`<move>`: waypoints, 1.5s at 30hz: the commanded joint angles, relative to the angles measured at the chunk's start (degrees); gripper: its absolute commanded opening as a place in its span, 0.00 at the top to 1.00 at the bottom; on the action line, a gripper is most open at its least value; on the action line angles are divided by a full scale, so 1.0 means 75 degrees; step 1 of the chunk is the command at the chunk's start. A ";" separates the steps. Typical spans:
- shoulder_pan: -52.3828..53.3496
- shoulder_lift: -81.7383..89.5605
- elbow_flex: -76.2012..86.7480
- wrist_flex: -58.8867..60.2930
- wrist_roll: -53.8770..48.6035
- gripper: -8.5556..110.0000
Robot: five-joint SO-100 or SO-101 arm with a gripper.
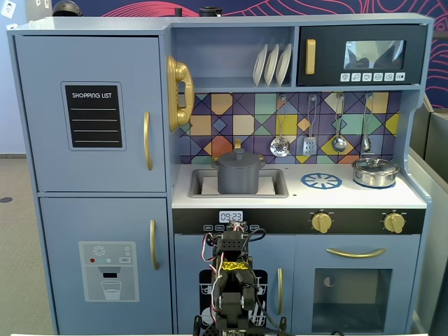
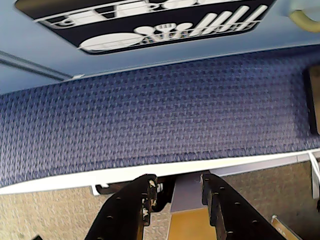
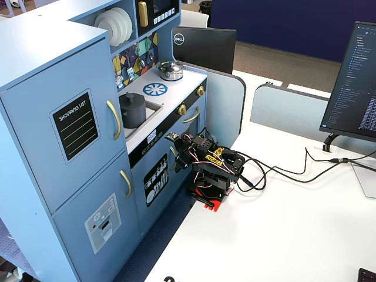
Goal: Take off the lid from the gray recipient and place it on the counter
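The gray pot stands in the recessed sink of the white counter, with the dark gray lid resting on it, knob up. Both also show in the other fixed view, the pot and the lid, on the counter. My gripper is low in front of the toy kitchen's dishwasher door, far below the pot. Its jaws stand apart with nothing between them. The arm is folded on the white table.
A shiny silver pan with its own lid sits at the counter's right, next to the blue burner print. Utensils hang above the counter. Blue carpet lies under the gripper. A monitor and cables are on the table.
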 commanded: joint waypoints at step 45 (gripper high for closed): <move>0.0539 -0.6340 -0.8016 -0.8473 -0.0996 0.75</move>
